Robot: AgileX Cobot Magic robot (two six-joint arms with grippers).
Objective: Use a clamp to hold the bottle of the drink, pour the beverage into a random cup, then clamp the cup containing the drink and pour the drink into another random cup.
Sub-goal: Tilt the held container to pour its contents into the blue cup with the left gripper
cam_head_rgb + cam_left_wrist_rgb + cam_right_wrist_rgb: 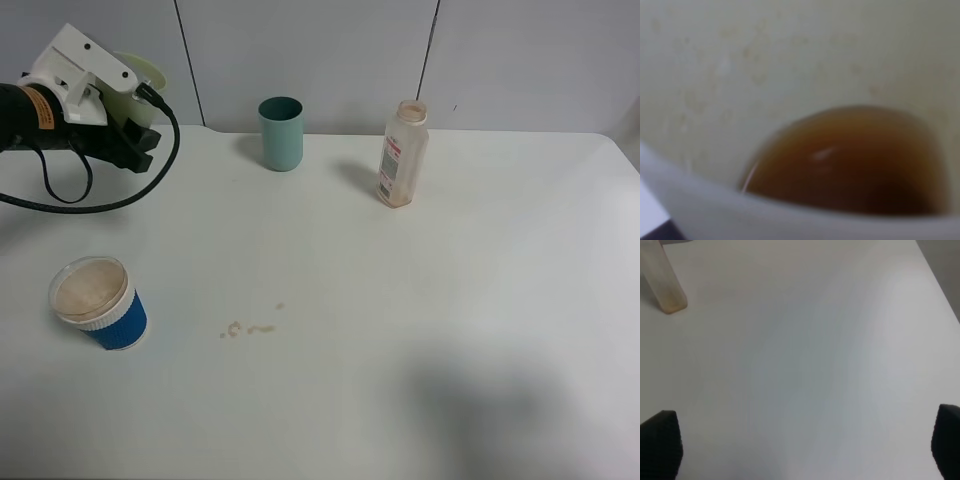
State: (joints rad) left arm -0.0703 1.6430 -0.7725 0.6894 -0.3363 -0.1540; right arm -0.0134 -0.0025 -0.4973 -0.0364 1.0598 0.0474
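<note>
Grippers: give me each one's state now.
Left gripper: closed on the pale yellow-green tapered plastic tumbler.
Right gripper: open, holding nothing.

We log the left gripper (135, 140) clasping the pale yellow-green tumbler (143, 72), far left. Blue cup (118, 325) front left, brown drops (262, 328) near it; teal tumbler (281, 133) and bottle (403, 153) upright at back.

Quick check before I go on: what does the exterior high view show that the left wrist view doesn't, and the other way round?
Only exterior high: the left gripper raised at the far left, the teal tumbler, the bottle, the blue cup and brown drops on the table.
Only left wrist: the brown drink pooled inside the pale cup, blurred.
Both: the pale cup that the left gripper holds.
</note>
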